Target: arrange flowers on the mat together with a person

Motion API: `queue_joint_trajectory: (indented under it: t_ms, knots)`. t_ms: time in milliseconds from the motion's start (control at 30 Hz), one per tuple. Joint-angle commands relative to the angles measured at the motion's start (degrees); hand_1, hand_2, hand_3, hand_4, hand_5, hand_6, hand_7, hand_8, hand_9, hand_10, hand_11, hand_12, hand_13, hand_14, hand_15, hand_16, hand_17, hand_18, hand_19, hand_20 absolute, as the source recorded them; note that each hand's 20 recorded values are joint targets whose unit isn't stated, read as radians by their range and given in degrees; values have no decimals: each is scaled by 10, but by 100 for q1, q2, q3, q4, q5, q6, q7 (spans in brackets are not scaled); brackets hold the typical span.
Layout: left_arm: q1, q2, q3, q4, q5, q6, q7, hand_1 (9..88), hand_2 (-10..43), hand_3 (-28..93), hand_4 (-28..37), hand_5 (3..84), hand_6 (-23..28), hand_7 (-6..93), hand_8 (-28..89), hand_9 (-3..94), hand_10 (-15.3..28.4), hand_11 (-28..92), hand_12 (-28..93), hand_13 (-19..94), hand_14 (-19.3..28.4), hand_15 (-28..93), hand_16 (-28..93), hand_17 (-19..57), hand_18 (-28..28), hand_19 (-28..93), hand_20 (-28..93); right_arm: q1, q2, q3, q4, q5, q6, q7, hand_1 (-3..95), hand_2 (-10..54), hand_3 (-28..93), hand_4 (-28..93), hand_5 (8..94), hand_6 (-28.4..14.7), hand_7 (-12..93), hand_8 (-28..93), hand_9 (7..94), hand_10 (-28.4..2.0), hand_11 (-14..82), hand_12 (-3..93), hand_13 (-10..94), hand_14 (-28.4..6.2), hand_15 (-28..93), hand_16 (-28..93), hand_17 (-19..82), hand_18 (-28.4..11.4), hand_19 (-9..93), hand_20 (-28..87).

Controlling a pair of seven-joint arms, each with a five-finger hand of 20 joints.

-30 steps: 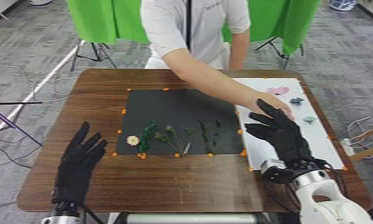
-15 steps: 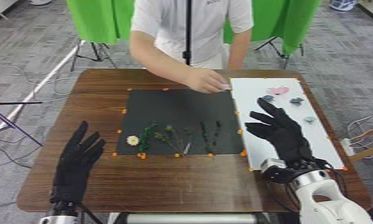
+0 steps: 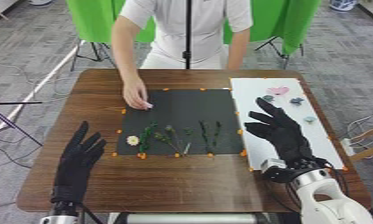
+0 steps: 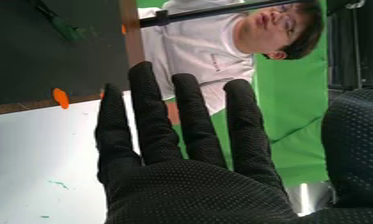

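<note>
In the head view my right hand [image 3: 278, 131] is over the white sheet [image 3: 262, 90], fingers straight, holding nothing. My left hand [image 3: 76, 161] hovers open left of the dark mat [image 3: 187, 105]. On the mat's near part lie a white flower [image 3: 133, 140] and several green stems [image 3: 148, 136]. A person's hand [image 3: 135, 95] holds a small pale piece [image 3: 148, 106] over the mat's far left part. A pink flower [image 3: 278, 90] and several blue-green ones [image 3: 296, 101] lie on the sheet. In the right wrist view my right hand [image 4: 196, 192] is open, beside the mat [image 4: 49, 65].
Orange clips or dots [image 3: 239, 131] line the edges of mat and sheet. The brown wooden table [image 3: 182, 185] extends around both. The person stands at the far side, in front of a green cloth [image 3: 280, 30].
The person's hand has moved from the white sheet across to the mat's far left part, carrying the small pale piece. Both of my hands have stayed nearly still.
</note>
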Motion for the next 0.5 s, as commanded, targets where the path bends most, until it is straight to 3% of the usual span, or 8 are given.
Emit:
queue_joint_trajectory:
  t_ms: [33,500]
  knots:
    - [23,-4,34,46,16,-15,-21,191,33,768,-283,232,-25,110,-94,274,124,84,129,211,176,170,5,-115,231,420,61,0,-7,-5,-32,-58,-57,0,156,113,654,-277,344,38,105,-94,394,-148,76,173,330,-188,230,239,39,-228,383,245]
    - [-13,72,106,61,-6,18,12,193,36,766,-283,229,-24,112,-95,274,124,85,129,211,176,169,4,-116,231,422,61,43,9,-24,-27,-60,-57,35,159,110,654,-277,347,39,104,-95,397,-148,78,171,333,-189,230,235,42,-227,380,242]
